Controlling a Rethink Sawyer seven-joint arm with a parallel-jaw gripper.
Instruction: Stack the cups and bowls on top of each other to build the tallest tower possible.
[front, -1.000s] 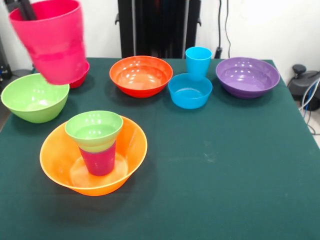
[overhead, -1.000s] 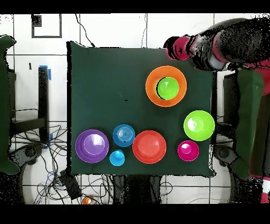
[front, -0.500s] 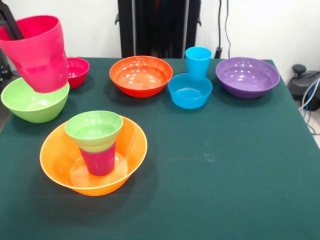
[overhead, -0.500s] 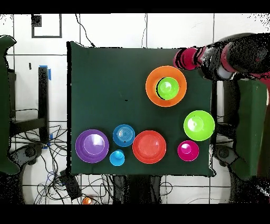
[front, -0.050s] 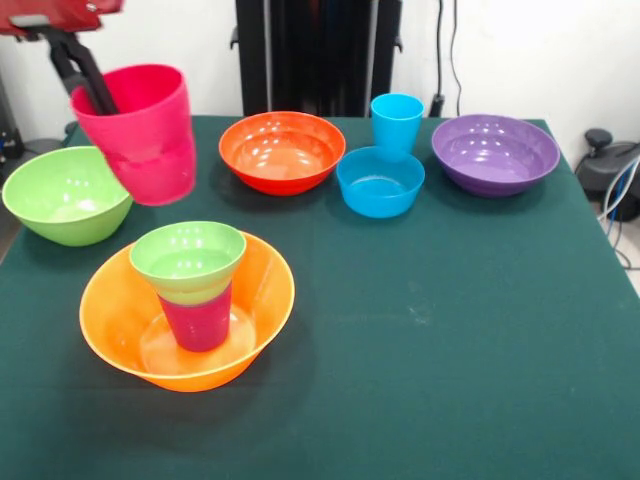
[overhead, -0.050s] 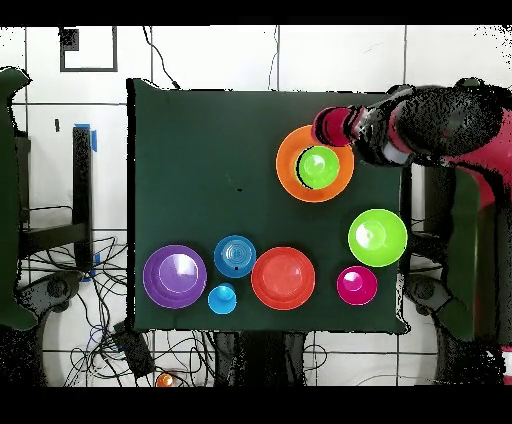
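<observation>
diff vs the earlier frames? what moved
The gripper has carried the red-pink cup rightward in the front view, from the table's left edge toward the tower; it now hangs tilted just up-left of the small lime green bowl and hides the small pink-red bowl there. Overhead, cup and arm have closed onto the orange bowl's rim. Nothing was released; everything else stayed put.

red-pink cup (front, -0.050s: 140, 130) carried inward, now beside the orange bowl (front, -0.050s: 265, 300); small pink-red bowl now hidden behind it
</observation>
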